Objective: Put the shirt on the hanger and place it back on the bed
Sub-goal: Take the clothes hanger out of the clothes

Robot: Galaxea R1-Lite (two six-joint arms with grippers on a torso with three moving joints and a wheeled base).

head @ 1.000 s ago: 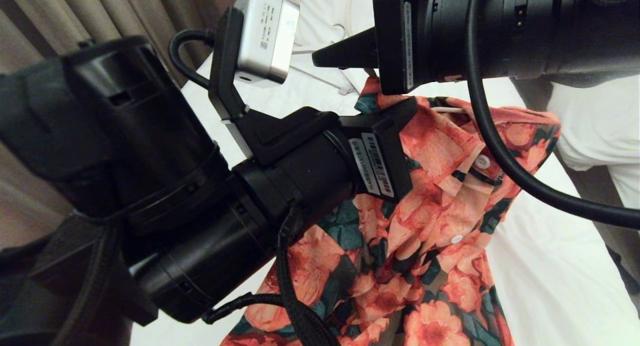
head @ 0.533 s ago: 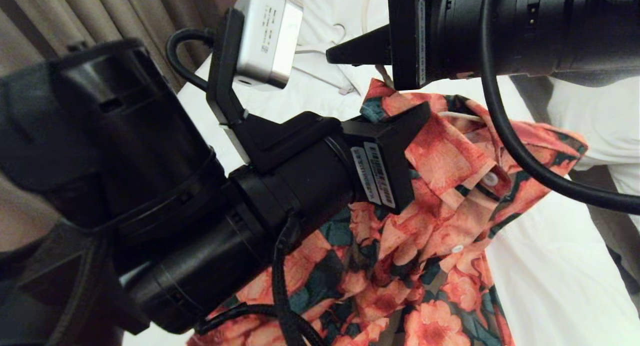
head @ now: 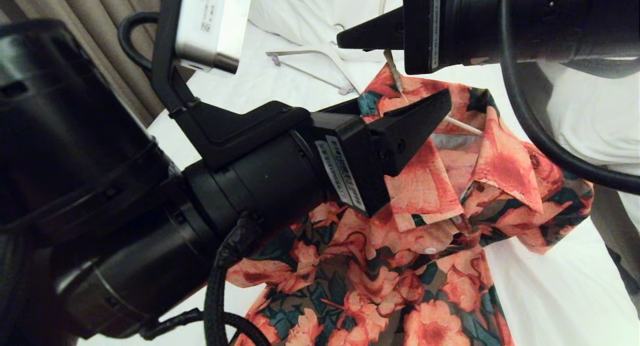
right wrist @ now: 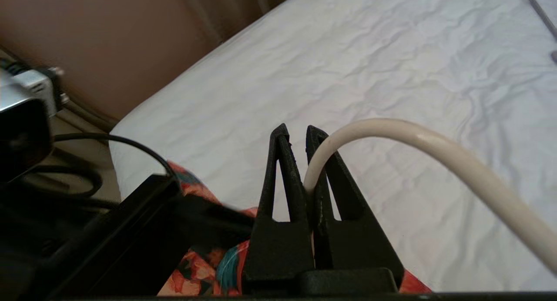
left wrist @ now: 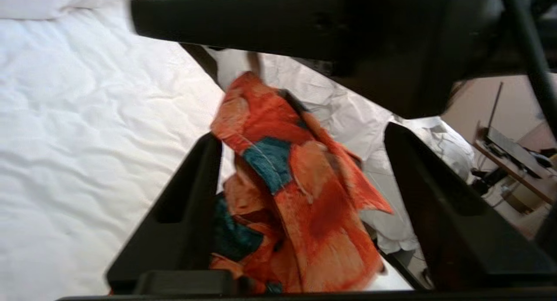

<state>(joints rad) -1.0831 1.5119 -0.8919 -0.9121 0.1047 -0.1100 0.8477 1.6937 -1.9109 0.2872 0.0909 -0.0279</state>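
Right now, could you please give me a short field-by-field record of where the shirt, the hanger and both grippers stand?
shirt: floral shirt draped on the hanger, hanging over the bed
hanger: cream hanger, hook pinched by the right gripper
right gripper: right gripper shut on the hanger, above the shirt
left gripper: left gripper open, fingers either side of the shirt's collar fabric
other: second hanger lying on the bed near the pillow

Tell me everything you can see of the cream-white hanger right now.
The thin cream-white wire hanger looks like smooth coated wire. Its curved hook is clamped between the shut fingers of the right end effector, held above the white-sheeted bed. In the head view a straight arm of it shows inside the collar of the orange-flowered short-sleeved shirt, which hangs from it. The rest is hidden by cloth.
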